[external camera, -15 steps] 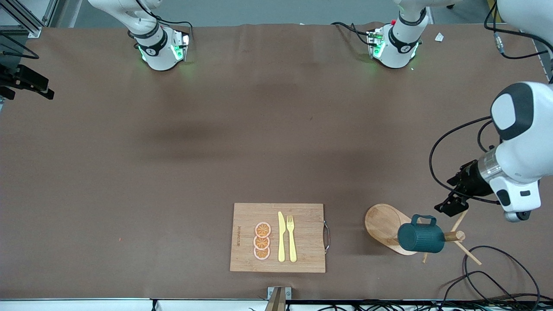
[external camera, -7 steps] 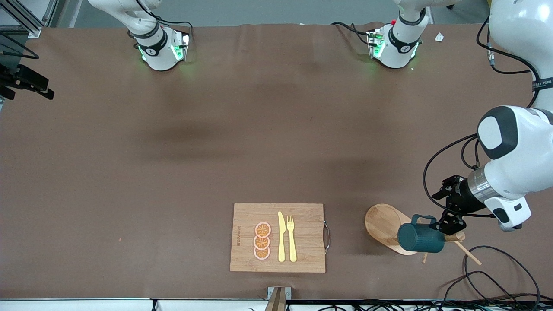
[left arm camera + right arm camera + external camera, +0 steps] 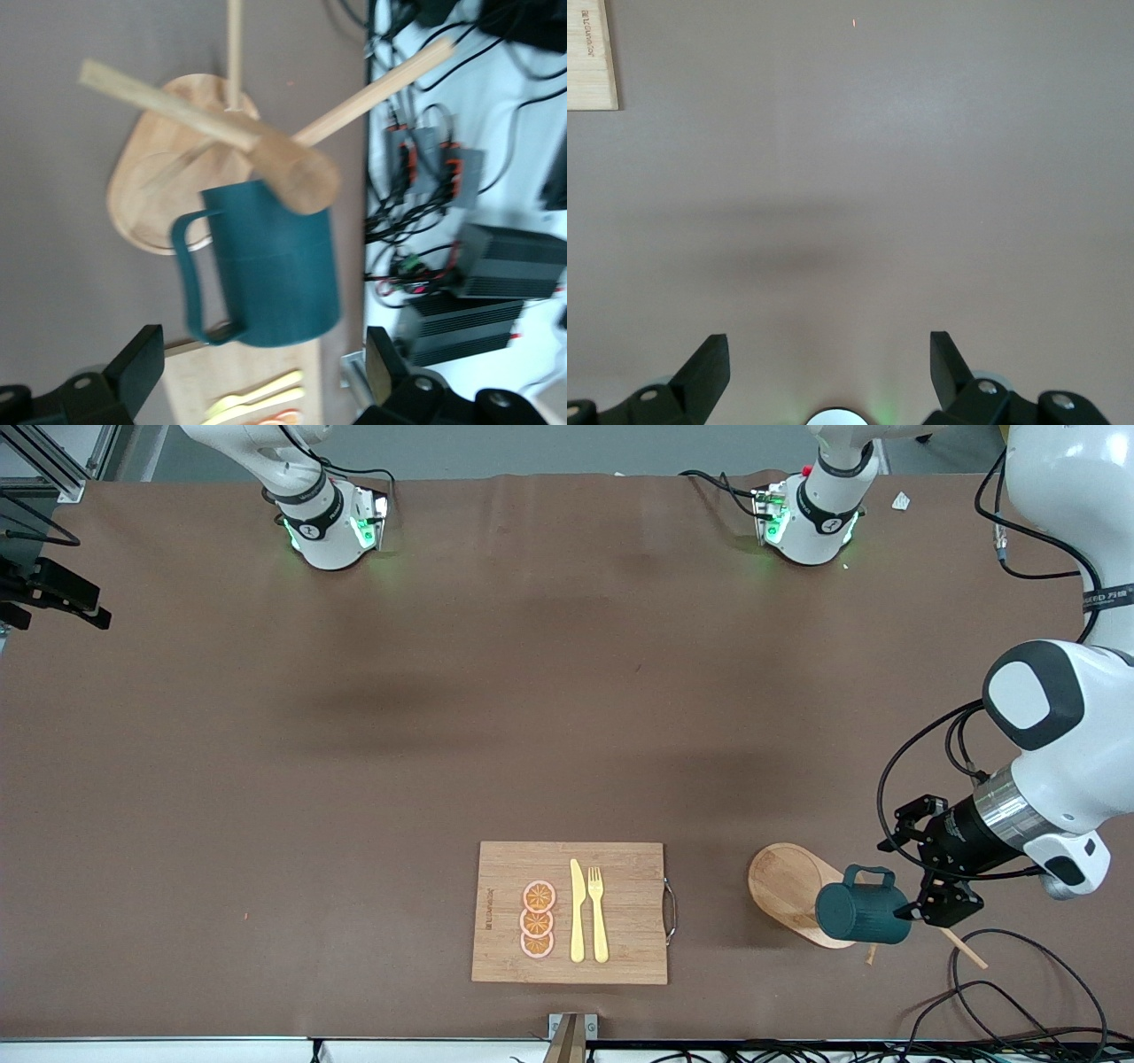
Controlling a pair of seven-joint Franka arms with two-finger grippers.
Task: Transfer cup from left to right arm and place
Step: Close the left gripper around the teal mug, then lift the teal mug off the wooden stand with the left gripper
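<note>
Front view showed the cup (image 3: 862, 912) hanging sideways on a peg of the wooden peg rack (image 3: 793, 886), toward the left arm's end of the table and close to the front camera's edge, its loop handle turned up and away from that camera. The left gripper (image 3: 921, 877) sat just beside the cup, at the rack's pegs, with its jaws spread wide and nothing between them; no contact with the cup could be confirmed. Left wrist view looked down the rack's post onto the teal cup (image 3: 270, 266), with 2 black fingers (image 3: 133, 367) standing well apart on either side of it and the rack's oval base (image 3: 146, 199) on the brown table (image 3: 443, 717) below. A bamboo cutting board (image 3: 571, 912) lay toward the table's middle, carrying 3 orange slices (image 3: 538, 919), 1 yellow knife (image 3: 577, 911) and 1 yellow fork (image 3: 598, 912). Right wrist view gave only bare table and a corner of the board (image 3: 592, 53); the right gripper (image 3: 830, 372) waited there, jaws fully apart and empty, in sight at the left edge of the front view.
</note>
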